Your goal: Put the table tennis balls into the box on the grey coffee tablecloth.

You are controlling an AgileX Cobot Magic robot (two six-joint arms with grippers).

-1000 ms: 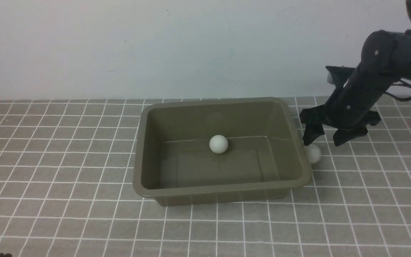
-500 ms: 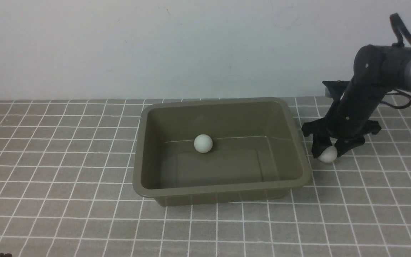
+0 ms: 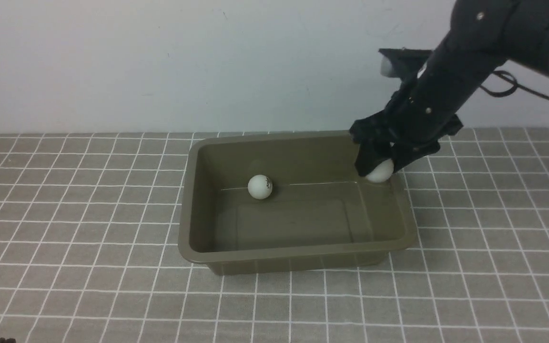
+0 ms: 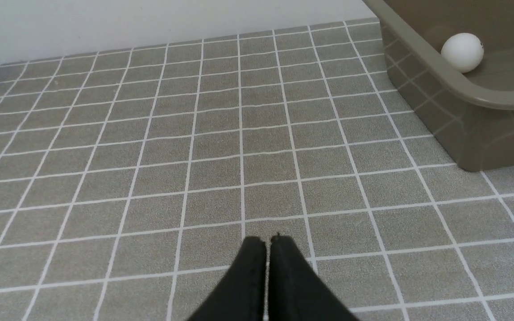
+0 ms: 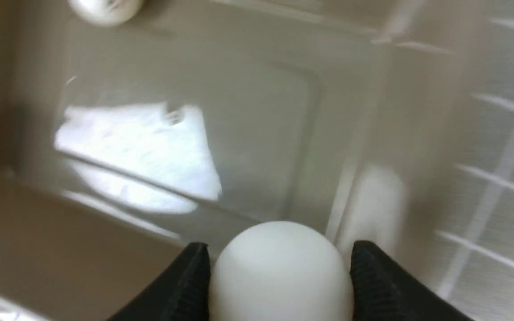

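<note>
Box (image 3: 298, 257) lies long axis left-right; right pincer (image 3: 380, 168) grips ball (image 3: 381, 173).

A plain pale wall (image 3: 160, 62) stands behind, and a small dark object (image 3: 4, 340), too cropped to identify, sits near left.

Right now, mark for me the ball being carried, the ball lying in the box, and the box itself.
carried ball (image 3: 381, 172): front view, on its exposed lower part.
resting ball (image 3: 259, 186): front view, on its centre.
box (image 3: 293, 252): front view, on the near rim, about midway along.
</note>
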